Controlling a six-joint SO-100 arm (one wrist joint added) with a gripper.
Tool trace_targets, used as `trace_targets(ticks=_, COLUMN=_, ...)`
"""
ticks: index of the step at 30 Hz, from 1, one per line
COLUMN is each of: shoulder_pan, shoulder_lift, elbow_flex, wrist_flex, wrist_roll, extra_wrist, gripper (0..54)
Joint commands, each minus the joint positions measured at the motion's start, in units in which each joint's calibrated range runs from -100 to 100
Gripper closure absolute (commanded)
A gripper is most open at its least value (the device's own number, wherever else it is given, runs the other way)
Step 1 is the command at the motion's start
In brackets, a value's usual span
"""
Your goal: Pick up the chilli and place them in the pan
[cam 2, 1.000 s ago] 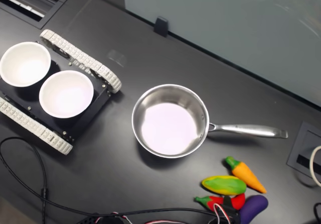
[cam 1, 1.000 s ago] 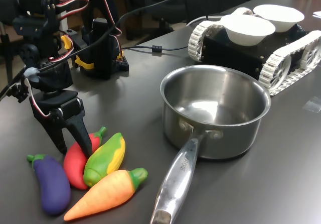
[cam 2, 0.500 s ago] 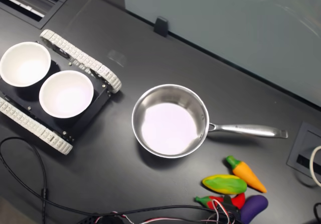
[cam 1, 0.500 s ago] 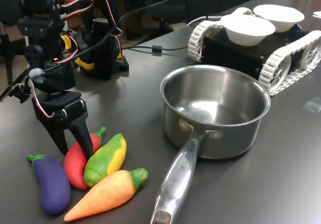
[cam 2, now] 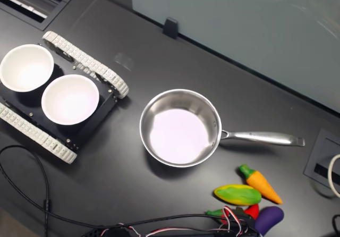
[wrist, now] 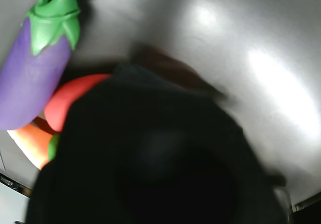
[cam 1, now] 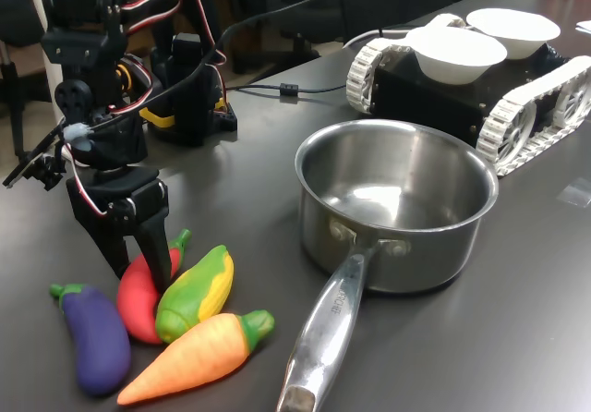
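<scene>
Red chilli (cam 1: 138, 296) sits between apparently parted black fingers (cam 1: 138, 266); no writing is legible.

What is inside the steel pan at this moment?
Nothing: the pan shows only its bare shiny bottom in both exterior views. The chilli lies outside on the table, under the pincer.

Most of the wrist view filled by a dark, blurred mass — gripper (wrist: 150, 153) out of focus, jaw position impossible to tell there. Chilli (wrist: 70, 101) half covered behind it, carrot (wrist: 31, 142) a mere sliver. In the second exterior view, chilli (cam 2: 252, 211) mostly hidden under wires — arm cut off by the frame edge.
</scene>
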Motion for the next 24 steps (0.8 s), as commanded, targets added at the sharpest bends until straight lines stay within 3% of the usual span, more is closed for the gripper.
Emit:
trace_targets(ticks=1, shoulder_pan=1.51, shoulder_lift=-0.76, elbow_flex=0.43, wrist_flex=0.28, wrist_roll=0.49, extra_wrist=1.65, gripper=44.0)
trace_targets(ticks=7, shoulder_pan=1.74, shoulder_lift=-3.04, elbow_flex=2.43, wrist_flex=-0.83, wrist_roll=0.0, extra_wrist=1.56, gripper=53.6)
trace_targets(ticks=14, shoulder_pan=0.82, shoulder_lift=-8.44, elbow_flex=4.06, wrist_flex=-2.7, wrist_roll=-3.96, extra_wrist=1.14, gripper=53.6)
trace_targets(ticks=24, shoulder_pan=0.93, shoulder_lift=-17.46, elbow_flex=5.25, wrist_flex=-2.62, wrist_roll=-10.01, extra_wrist=-3.56, gripper=53.6)
